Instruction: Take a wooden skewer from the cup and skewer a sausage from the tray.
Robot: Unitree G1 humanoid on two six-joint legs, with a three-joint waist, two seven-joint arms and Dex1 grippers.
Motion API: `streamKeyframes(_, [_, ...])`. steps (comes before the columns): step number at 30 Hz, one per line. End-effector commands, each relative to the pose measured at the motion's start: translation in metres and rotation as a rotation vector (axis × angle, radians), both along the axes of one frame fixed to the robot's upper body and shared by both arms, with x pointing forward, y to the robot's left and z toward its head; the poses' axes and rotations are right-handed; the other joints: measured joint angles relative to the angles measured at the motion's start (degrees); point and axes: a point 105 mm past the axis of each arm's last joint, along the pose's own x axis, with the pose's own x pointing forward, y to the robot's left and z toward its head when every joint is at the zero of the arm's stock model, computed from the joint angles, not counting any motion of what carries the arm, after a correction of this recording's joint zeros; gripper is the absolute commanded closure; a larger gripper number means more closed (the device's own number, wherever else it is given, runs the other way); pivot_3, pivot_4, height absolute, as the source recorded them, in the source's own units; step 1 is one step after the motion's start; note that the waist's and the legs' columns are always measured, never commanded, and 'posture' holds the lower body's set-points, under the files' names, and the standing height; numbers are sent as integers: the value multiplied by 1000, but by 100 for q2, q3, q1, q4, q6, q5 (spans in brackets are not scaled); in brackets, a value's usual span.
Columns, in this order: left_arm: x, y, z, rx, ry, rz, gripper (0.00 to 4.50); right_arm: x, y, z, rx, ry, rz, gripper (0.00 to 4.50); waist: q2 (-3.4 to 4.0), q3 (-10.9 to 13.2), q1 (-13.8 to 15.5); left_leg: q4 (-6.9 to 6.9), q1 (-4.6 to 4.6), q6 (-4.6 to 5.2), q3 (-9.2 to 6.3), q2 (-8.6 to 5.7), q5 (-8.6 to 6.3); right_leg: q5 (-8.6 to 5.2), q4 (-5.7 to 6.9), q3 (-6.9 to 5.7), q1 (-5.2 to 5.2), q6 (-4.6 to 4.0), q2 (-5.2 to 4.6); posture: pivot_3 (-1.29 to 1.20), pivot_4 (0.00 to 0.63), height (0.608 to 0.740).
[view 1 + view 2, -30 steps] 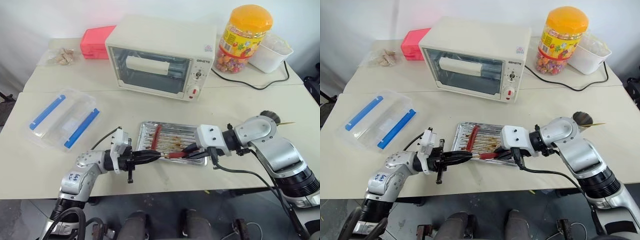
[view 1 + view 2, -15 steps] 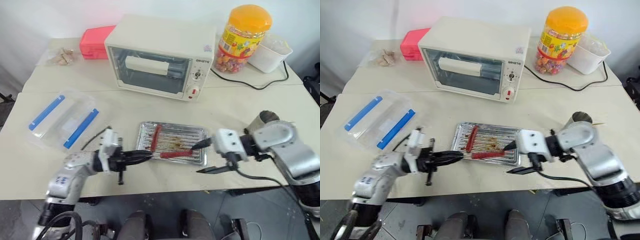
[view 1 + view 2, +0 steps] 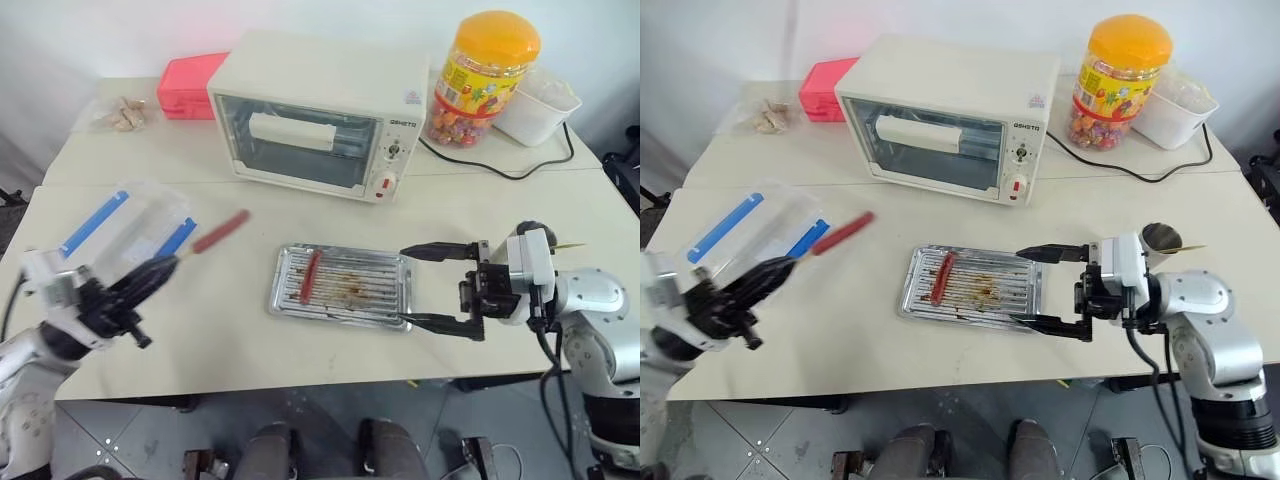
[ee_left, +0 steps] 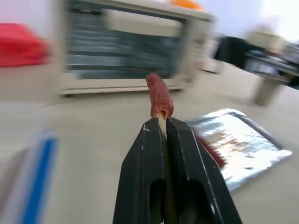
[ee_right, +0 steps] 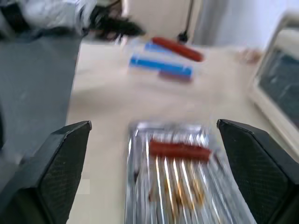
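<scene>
A dark-red sausage (image 3: 221, 230) sits impaled on the tip of a thin wooden skewer (image 4: 161, 122), raised above the bench's left side. A second sausage (image 3: 311, 275) lies in the stained silver tray (image 3: 390, 312) near the front edge; the grey cup (image 3: 1160, 238) stands toward the right edge.

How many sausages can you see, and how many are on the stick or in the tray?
Sausage on the wooden skewer, held up by the left gripper: 1
Sausage lying in the tray: 1
Total sausages: 2
</scene>
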Motion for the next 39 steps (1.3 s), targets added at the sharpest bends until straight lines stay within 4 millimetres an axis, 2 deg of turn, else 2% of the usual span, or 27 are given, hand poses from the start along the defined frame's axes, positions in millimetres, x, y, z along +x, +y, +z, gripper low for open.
streamKeyframes(1, [-11,35,21,-64,-78,175,4500,-8,11,16,84,-154,-38,12,-4,-3,15,1,0,0,-4,-1,0,0,1,3,0,0,0,0,150,740])
streamKeyframes(5, [-9,57,24,-95,-81,268,4500,-10,15,17,117,-174,-59,12,-6,-4,21,1,5,0,-8,-9,0,0,3,11,6,0,0,0,150,740])
streamKeyframes(8, [6,74,15,-109,-41,330,4500,-16,16,8,77,-169,-25,12,-7,-5,47,-1,9,0,-12,-8,0,0,3,7,11,0,4,0,150,740])
streamKeyframes(13, [22,72,1,-69,11,296,4500,-18,14,4,37,-171,-10,12,-12,-7,11,-4,15,3,6,-8,-2,0,3,7,10,0,3,0,150,740])
streamKeyframes(19, [38,74,-1,-40,45,260,4500,-18,10,6,16,-183,-25,12,-16,-9,-11,-7,18,2,10,-5,-3,0,7,2,5,0,4,0,150,740])
streamKeyframes(23, [41,82,1,-41,62,280,3515,-19,11,4,10,-175,-21,0,-16,-9,-14,-9,17,2,11,-3,-3,0,10,2,1,0,3,0,150,740])
streamKeyframes(29, [36,86,13,14,27,290,1665,-20,12,2,0,-164,-17,0,-16,-9,-16,-9,18,1,11,-2,-3,0,13,3,-1,0,3,0,150,740])
streamKeyframes(31, [32,73,29,43,-16,220,1071,-19,8,0,-22,-152,-17,0,-17,-9,-12,-9,17,1,12,-3,-3,0,14,3,-1,0,2,0,150,740])
streamKeyframes(34, [28,32,41,173,-31,24,214,-19,-1,-4,-59,-122,-23,0,-36,-10,12,-7,14,1,5,-3,-3,0,13,4,0,0,0,0,150,740])
streamKeyframes(36, [21,-2,31,313,2,-152,38,-20,-8,-9,-87,-97,-22,0,-37,-11,12,-6,16,1,-4,-5,-4,0,7,7,10,-1,0,0,150,740])
streamKeyframes(39, [5,-41,-6,503,86,-382,38,-23,-20,-20,-134,-54,-21,0,-23,-12,-8,-13,27,-1,1,-8,-8,0,-3,13,20,-1,0,0,150,740])
